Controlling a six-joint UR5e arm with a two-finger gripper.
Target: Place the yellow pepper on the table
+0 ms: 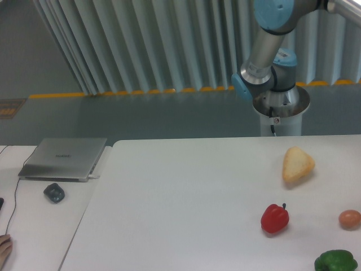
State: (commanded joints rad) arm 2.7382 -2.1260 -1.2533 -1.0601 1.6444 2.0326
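The yellow pepper does not show anywhere in this view. The white table (186,203) fills the lower middle and right of the camera view. Only the arm's base and lower joints (271,68) show at the top right, behind the table's far edge. The gripper is out of the frame, so its state does not show.
On the table's right side lie a pale-yellow bread-like wedge (297,164), a red pepper (274,218), a brown egg (350,219) and a green pepper (336,261) at the bottom edge. A separate desk at left holds a silver laptop (64,158) and a dark mouse (54,192).
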